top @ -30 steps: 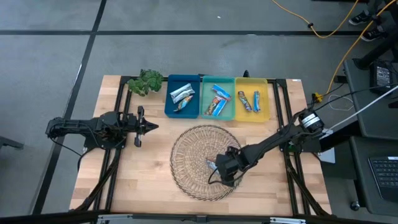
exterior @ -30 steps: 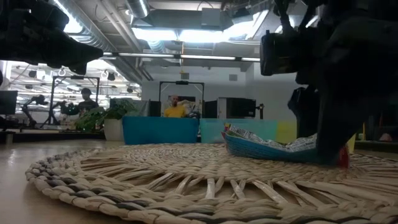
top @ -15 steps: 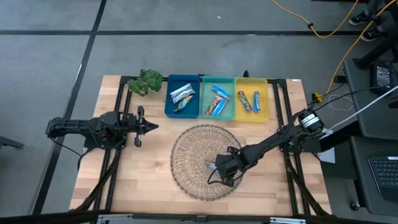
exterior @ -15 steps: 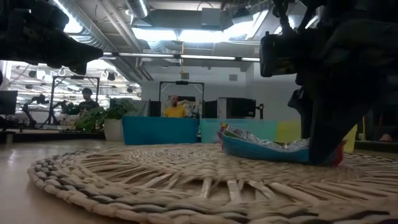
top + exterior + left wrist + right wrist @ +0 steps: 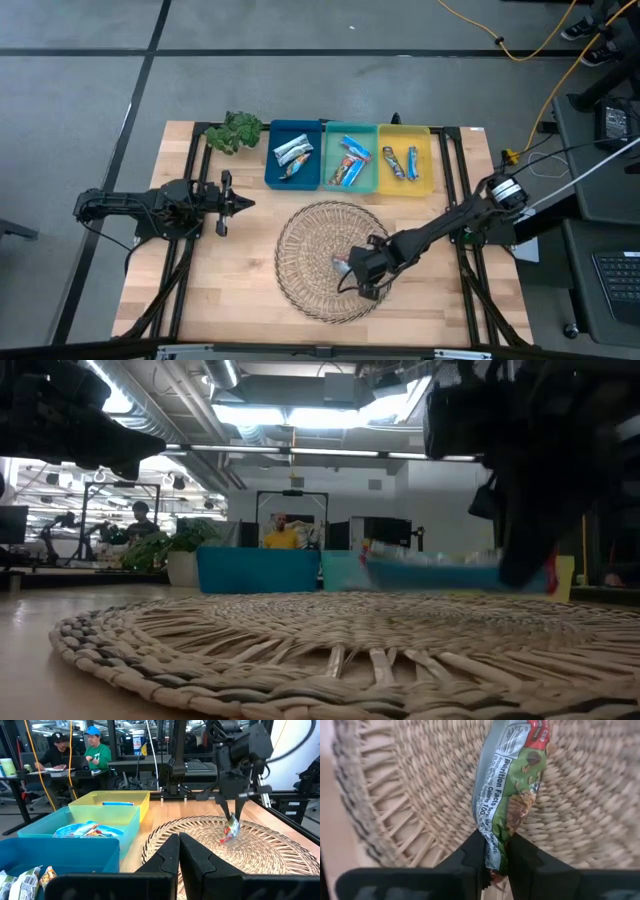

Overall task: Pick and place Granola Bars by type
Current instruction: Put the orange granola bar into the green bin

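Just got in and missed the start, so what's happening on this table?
The right gripper is shut on a granola bar and holds it above the round woven mat. Beyond the mat stand three bins, blue, teal and yellow, each already holding bars. The left gripper waits off to the side over bare table, shut.

Setting: a robotics lab in an open-plan industrial room. Exposed ceiling ducts (image 5: 300,435) and strip lights are seen above. The wooden desk (image 5: 240,290) is mounted on a black frame over grey floor, with a yellow cable (image 5: 545,60) trailed across it. Further workstations are noted behind, where seated people (image 5: 97,752) are seen at monitors; another robot arm (image 5: 60,525) is visible farther off.
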Available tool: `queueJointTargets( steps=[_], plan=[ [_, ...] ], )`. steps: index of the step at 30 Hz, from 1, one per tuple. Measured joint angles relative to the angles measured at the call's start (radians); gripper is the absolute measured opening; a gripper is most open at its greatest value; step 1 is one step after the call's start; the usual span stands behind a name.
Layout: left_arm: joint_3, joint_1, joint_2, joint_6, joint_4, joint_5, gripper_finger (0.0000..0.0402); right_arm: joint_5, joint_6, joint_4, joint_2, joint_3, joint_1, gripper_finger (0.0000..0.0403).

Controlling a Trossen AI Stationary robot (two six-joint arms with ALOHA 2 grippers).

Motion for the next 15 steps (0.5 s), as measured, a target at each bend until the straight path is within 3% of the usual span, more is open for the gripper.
queueJointTargets(
  steps=[7, 15],
  plan=[
    [0.000, 0.000, 0.000, 0.000, 0.000, 0.000, 0.0004, 0.008, 0.003, -0.070, -0.129, 0.000, 0.000, 0.0061],
    [0.000, 0.000, 0.000, 0.000, -0.001, -0.001, 0.0004, 0.087, 0.028, -0.178, -0.316, 0.000, 0.000, 0.0062]
  ],
)
